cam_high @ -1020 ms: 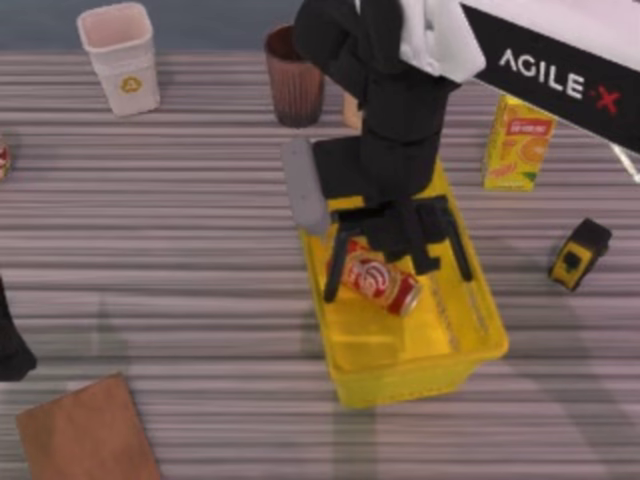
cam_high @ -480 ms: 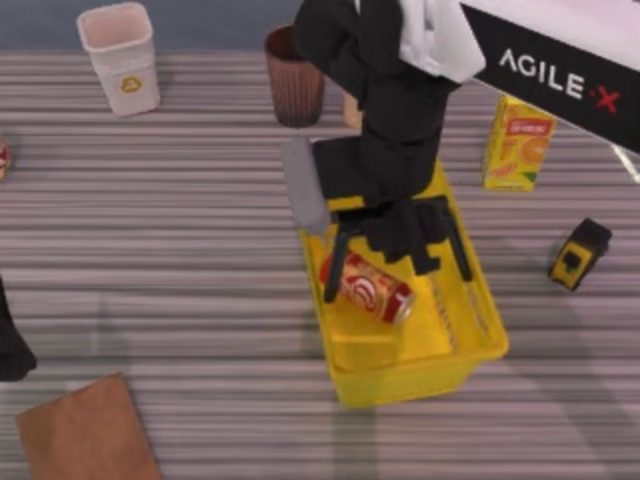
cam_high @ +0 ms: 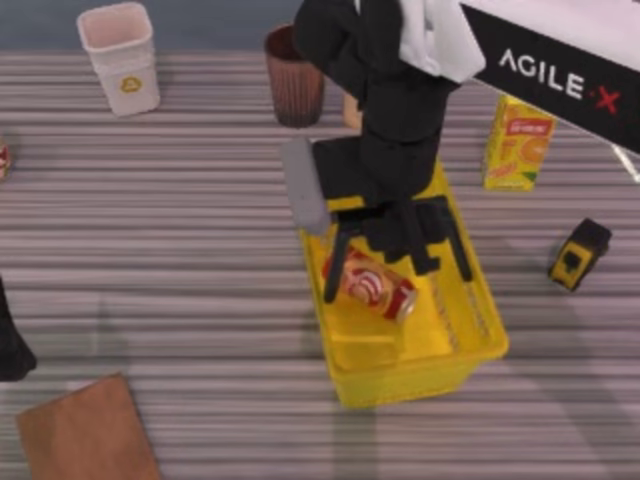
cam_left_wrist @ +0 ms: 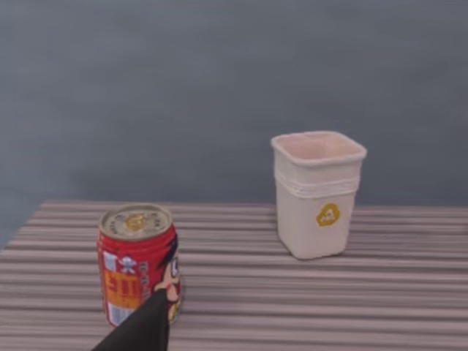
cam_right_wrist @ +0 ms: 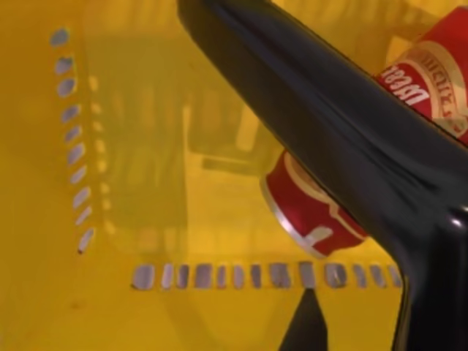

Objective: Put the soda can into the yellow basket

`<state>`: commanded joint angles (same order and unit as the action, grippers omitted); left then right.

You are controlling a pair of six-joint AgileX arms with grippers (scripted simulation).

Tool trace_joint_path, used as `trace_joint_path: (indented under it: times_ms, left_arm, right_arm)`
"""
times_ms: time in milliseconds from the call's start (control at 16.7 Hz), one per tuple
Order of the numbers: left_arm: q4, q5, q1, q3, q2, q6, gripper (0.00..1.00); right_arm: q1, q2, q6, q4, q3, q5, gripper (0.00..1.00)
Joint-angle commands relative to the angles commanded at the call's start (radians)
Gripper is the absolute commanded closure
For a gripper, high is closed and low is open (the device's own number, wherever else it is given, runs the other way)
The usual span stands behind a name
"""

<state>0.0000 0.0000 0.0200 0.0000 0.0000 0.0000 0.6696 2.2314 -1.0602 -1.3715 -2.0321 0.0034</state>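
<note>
Over the yellow basket (cam_high: 480, 352), your right gripper (cam_high: 385, 262) has let go of the soda can (cam_high: 370, 284) inside the walls.

You are at the release step: the can lies tilted on its side below the 2 fingers, which are wide open, and the right wrist view shows it on the basket floor. Next you need to lift straight up. The can is small and red with a cream round logo and a silver end (cam_right_wrist: 292, 219), far smaller than the basket. Your left arm (cam_high: 12, 345) is parked at the table's left edge; its wrist view shows another red can (cam_left_wrist: 137, 262) and a white bin (cam_left_wrist: 319, 194).
</note>
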Motion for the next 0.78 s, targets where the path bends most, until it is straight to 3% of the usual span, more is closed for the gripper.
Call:
trace_joint_path:
  times_ms: [300, 780]
  left_arm:
    - [0.0, 0.0, 0.0, 0.0, 0.0, 0.0, 0.0]
    - [0.0, 0.0, 0.0, 0.0, 0.0, 0.0, 0.0]
  right_arm:
    - [-0.002, 0.0, -0.001, -0.004, -0.004, 0.0, 1.0]
    - [-0.029, -0.031, -0.037, -0.18, -0.149, 0.0, 1.0]
